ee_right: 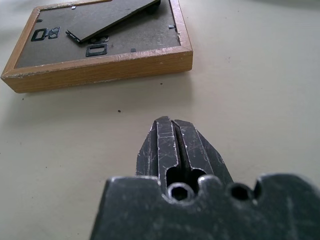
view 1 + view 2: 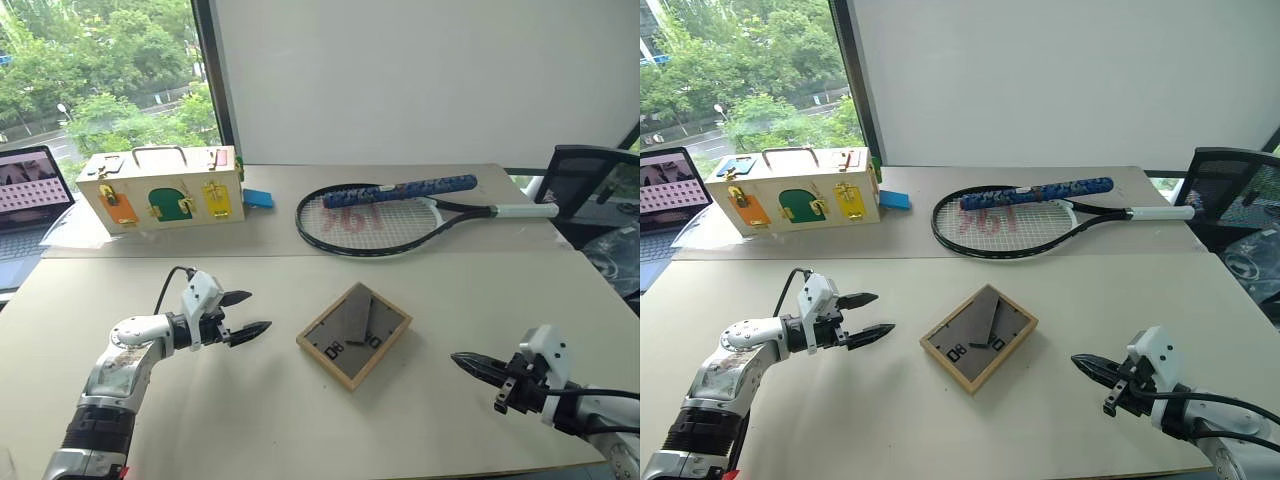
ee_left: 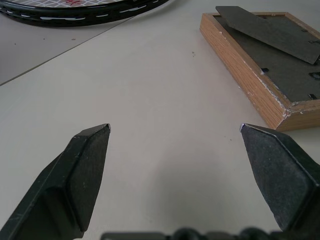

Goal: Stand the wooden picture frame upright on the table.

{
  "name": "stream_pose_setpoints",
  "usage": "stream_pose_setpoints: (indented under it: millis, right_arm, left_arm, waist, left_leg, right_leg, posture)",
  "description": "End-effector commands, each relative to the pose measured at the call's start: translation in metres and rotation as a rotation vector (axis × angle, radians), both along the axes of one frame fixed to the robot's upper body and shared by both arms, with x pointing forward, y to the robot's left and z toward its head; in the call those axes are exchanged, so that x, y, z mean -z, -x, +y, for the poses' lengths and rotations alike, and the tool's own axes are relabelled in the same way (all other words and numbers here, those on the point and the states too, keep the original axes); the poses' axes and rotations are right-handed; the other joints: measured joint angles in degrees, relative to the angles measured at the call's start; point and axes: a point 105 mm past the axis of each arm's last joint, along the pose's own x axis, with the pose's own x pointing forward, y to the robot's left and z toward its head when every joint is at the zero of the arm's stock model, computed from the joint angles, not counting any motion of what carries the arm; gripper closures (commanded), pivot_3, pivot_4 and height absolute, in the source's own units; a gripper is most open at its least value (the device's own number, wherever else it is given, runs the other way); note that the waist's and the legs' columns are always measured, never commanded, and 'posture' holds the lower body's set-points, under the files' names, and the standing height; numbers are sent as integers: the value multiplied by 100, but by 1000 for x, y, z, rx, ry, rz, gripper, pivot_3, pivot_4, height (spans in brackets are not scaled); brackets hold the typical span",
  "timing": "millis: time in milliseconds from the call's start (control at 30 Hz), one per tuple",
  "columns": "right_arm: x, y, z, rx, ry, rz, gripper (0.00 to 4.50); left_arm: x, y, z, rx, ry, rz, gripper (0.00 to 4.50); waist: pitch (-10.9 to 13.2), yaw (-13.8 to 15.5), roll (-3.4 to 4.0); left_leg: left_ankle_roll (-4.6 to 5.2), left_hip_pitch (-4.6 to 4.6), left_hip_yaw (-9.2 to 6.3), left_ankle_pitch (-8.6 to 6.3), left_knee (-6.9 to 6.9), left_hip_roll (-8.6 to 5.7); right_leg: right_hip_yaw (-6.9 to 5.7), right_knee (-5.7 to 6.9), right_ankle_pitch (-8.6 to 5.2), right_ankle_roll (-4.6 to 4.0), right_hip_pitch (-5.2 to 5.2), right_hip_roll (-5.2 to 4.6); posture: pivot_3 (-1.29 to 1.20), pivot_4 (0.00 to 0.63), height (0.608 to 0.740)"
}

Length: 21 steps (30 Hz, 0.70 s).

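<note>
While face-down on the table (image 2: 250,400), wooden picture frame (image 2: 354,334) between spread left tool (image 2: 245,314) and closed right tool (image 2: 462,361).

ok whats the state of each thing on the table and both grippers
wooden picture frame: lying face down, dark back up, stand partly lifted
left gripper: open, empty, beside the frame, apart from it
right gripper: shut, empty, apart from the frame
tennis racket: lying flat
latch box: upright, doors shut
laptop: open, screen lit

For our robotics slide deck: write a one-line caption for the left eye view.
Wooden picture frame lies face-down on the table, between open left gripper and shut right gripper.
</note>
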Motion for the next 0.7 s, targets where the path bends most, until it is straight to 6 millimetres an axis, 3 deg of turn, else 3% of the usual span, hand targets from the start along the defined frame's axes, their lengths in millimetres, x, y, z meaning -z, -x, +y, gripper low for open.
stream_pose_setpoints:
  millis: [33,133,367,400,433,567,667,700]
  right_arm:
    - [-17,5,3,-34,-28,-38,4436]
    - [-42,12,8,-100,-99,-17,4436]
    - [-74,15,26,-141,-79,-21,4436]
    - [-77,16,29,-140,-86,-27,4500]
    - [-80,17,32,-137,-92,-32,4500]
    - [-82,23,41,-126,-104,-36,4500]
    - [-79,28,46,-118,-117,-14,3734]
    - [-77,31,48,-117,-119,-6,3297]
  left_arm:
    - [-19,-4,0,31,48,29,0]
    - [-51,-7,-7,123,166,87,0]
    - [-82,-15,-36,288,149,51,0]
    - [-84,-15,-38,307,152,51,535]
    - [-85,-15,-41,331,160,54,675]
    - [-86,-13,-49,401,155,71,2130]
    - [-84,-13,-51,431,139,83,3168]
    - [-83,-13,-51,439,134,90,3664]
  waist:
    - [0,0,0]
    - [3,28,-3]
    - [2,-14,-3]
    - [2,-13,-3]
    - [2,-15,-3]
    - [3,-8,-5]
    - [4,-6,-5]
    - [4,-2,-5]
  left_leg:
    - [0,0,0,0,0,0]
    - [0,-5,-3,1,3,0]
    - [8,22,-15,-2,-7,-5]
    - [8,21,-16,-3,-7,-5]
    - [11,18,-16,-5,-6,-6]
    - [15,16,-17,-8,-5,-6]
    - [15,15,-19,-8,-3,-7]
    - [15,15,-20,-8,-2,-7]
  right_leg:
    - [0,0,0,0,0,0]
    - [-2,3,0,0,-4,1]
    - [-6,-27,-2,-1,42,1]
    - [-7,-30,-2,0,44,1]
    - [-7,-36,-2,1,47,0]
    - [-8,-38,-3,2,49,0]
    - [-9,-38,-3,2,49,0]
    - [-9,-38,-3,1,50,0]
  posture:
    - [0,150,740]
    - [0,150,740]
    - [0,150,740]
    - [0,150,740]
    - [0,150,740]
    - [0,150,740]
    - [0,150,740]
    - [0,150,740]
